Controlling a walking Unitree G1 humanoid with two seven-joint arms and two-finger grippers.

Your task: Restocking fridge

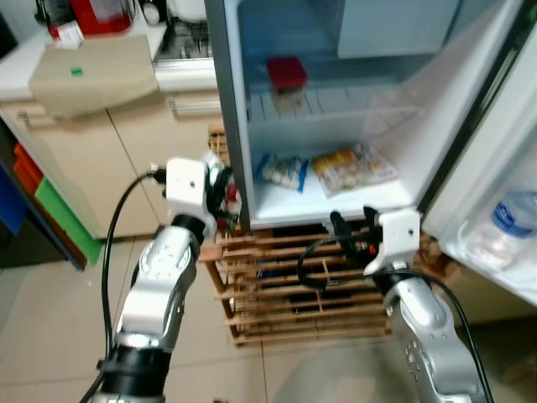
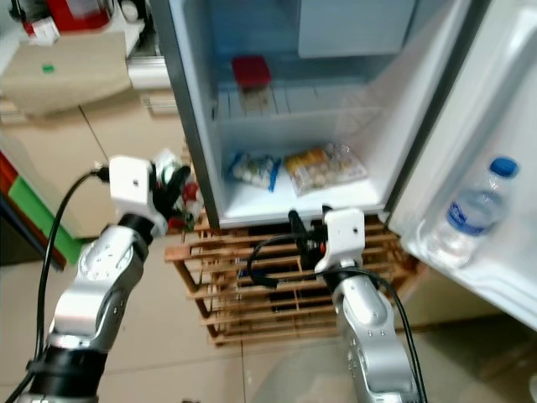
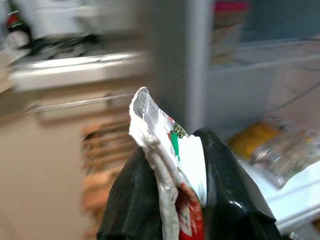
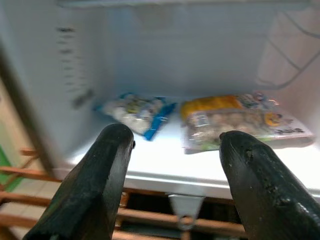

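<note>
At far left, a counter [image 1: 25,67] carries a folded beige cloth [image 1: 92,71] and a red container [image 1: 101,13]. Below it are pale cabinet doors, and coloured bins [image 1: 42,210] stand on the floor at the left edge.

The left gripper [image 3: 175,200] is raised just left of the open fridge [image 1: 336,109], level with its lower shelf. Its jaws are clamped on a crumpled packet [image 3: 165,150] printed in white, green and red, which sticks up between the fingers.

The fridge stands on a wooden slatted rack [image 1: 294,294]. On its upper shelf sits a jar with a red lid [image 1: 287,80]. On the lower shelf lie a small blue and white bag [image 4: 140,112] on the left and a larger clear bag with a yellow label [image 4: 240,120] just beside it on the right.

The right gripper [image 4: 175,165] hovers in front of the near edge of the lower shelf, its jaws spread wide and holding nothing.

At far right, the open fridge door [image 2: 503,126] holds a water bottle with a blue cap [image 2: 474,210] in its pocket.
</note>
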